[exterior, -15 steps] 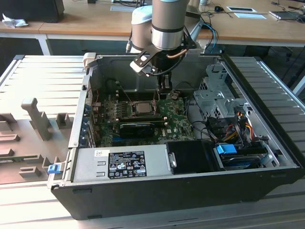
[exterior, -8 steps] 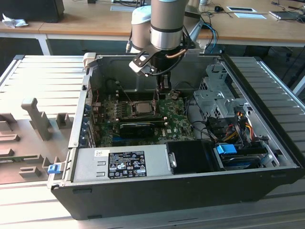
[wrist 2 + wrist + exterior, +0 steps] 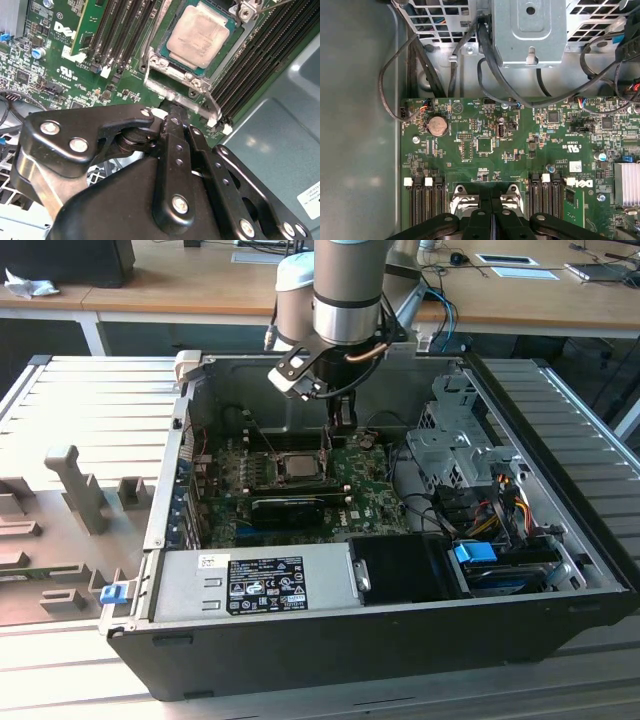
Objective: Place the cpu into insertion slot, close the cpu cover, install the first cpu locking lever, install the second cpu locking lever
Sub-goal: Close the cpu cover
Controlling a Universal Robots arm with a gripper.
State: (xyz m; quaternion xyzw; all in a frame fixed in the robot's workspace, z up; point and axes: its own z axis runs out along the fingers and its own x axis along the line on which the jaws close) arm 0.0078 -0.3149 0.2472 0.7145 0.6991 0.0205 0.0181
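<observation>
The cpu (image 3: 197, 35), a square chip with a dull silver top, lies flat in the insertion slot (image 3: 162, 49) on the green board; the exterior view shows the cpu (image 3: 297, 465) mid-board. The silver cpu cover (image 3: 200, 94) looks to be standing open at the chip's edge. My gripper (image 3: 172, 114) is shut, its black fingers pressed together with nothing between them. Their tips sit at the cover's outer edge, just off the chip. In the first wrist view the gripper (image 3: 491, 194) stands between two silver socket brackets. From outside, the gripper (image 3: 343, 420) hangs over the socket's far right corner.
Black memory slots (image 3: 255, 55) flank the socket on both sides. A long black card (image 3: 290, 508) lies in front of it, with the power supply (image 3: 255, 580) nearer still. A metal drive cage (image 3: 455, 445) and loose cables (image 3: 490, 60) crowd the exterior view's right. Case walls enclose the board.
</observation>
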